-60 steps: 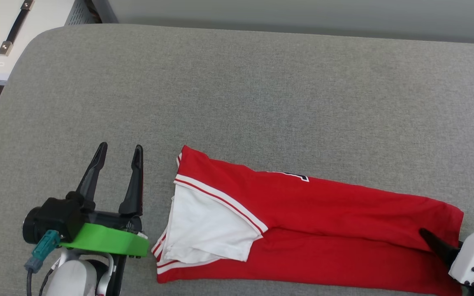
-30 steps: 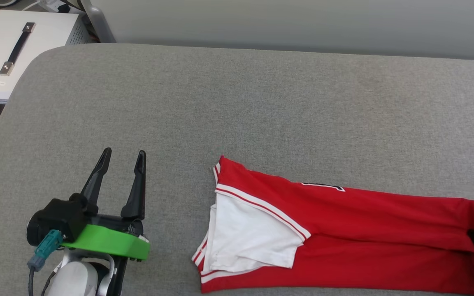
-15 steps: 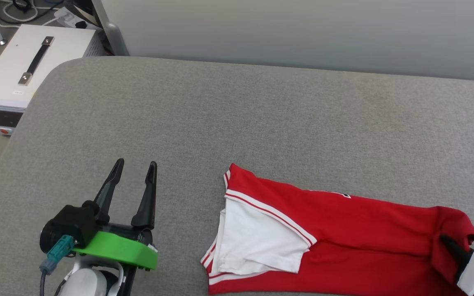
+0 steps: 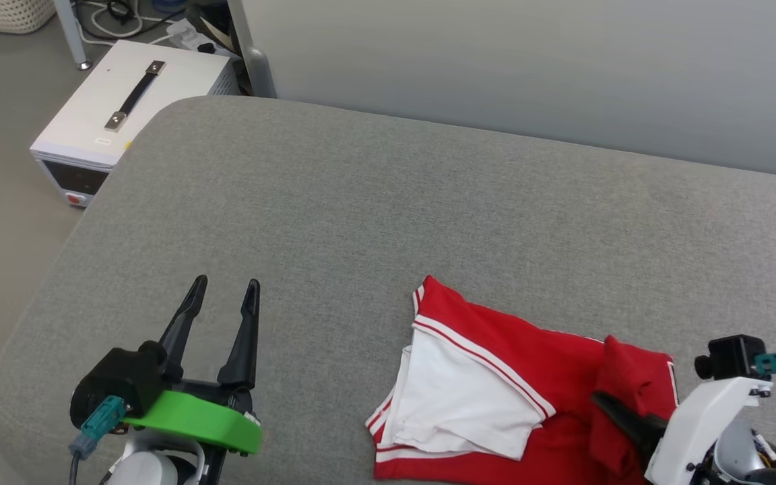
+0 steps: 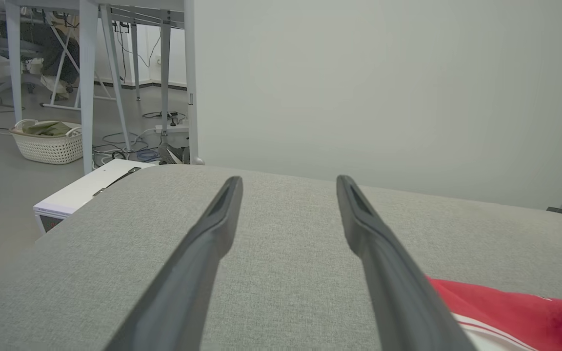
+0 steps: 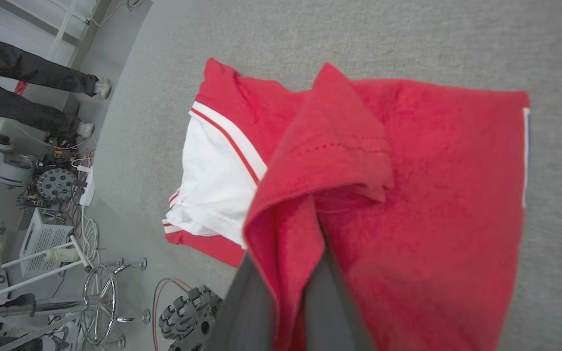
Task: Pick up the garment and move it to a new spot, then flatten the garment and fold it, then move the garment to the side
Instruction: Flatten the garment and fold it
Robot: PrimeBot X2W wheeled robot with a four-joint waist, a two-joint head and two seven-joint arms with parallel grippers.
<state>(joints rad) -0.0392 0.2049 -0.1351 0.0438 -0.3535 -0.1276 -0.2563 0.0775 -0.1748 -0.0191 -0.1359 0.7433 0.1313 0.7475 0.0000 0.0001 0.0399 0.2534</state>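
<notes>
The garment, red with a white sleeve on top, lies on the grey cushion at the lower right. My right gripper is shut on its red hem end, which is lifted and doubled back over the rest of the cloth. In the right wrist view the gripper pinches a raised red fold of the garment between its fingers. My left gripper stands open and holds nothing, well to the left of the garment. Its wrist view shows the gripper spread wide, with the garment's edge at the lower right.
A white box with a black handle stands on the floor past the cushion's left corner. A pale wall runs behind the cushion. A white basket and table legs stand beyond. A person's legs show on the floor.
The camera has shifted. My right gripper has carried the hem end left over the garment, so the cloth lies shorter and doubled. The left gripper stays open but has moved left, farther from the garment.
</notes>
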